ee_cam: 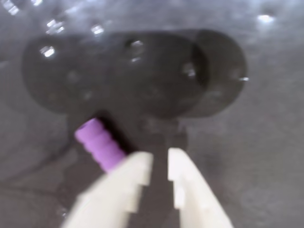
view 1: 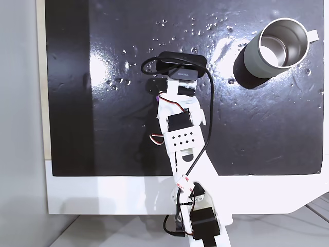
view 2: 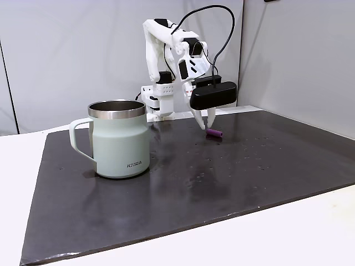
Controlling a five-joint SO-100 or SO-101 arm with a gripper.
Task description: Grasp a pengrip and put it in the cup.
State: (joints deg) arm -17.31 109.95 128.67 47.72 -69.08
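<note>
Gripper (ee_cam: 160, 166) is down low over the black mat (view 2: 233, 183), fingers nearly together with only a thin gap between the tips in the wrist view, and nothing is held between them. The pengrip (ee_cam: 99, 145) lies on its side on the mat just beside the gripper, off to the left of the left finger in the wrist view; its near end passes behind or under that finger's edge, and whether it touches is not clear. In a fixed view from the side the pengrip (view 2: 214, 133) lies on the mat right by the fingertips of the gripper (view 2: 203, 123). The cup (view 2: 119, 138) stands upright and well apart from the gripper, open mouth up, handle pointing away from the arm side; in a fixed view from above the cup (view 1: 267, 56) sits at the mat's top-right corner, far from the gripper, which is hidden under the wrist camera there. Judged: grasp not yet made. Main risk is that the pengrip sits outside the narrow gap, so closing now would pinch air, and the left finger could shove or roll the small cylinder away across the glossy mat. The gripper likely needs to widen and shift toward the pengrip first. Second risk: the piece is short and soft-looking, so an off-centre pinch could squirt it out. Later, a carry toward the cup could drop it short of the rim.
</note>
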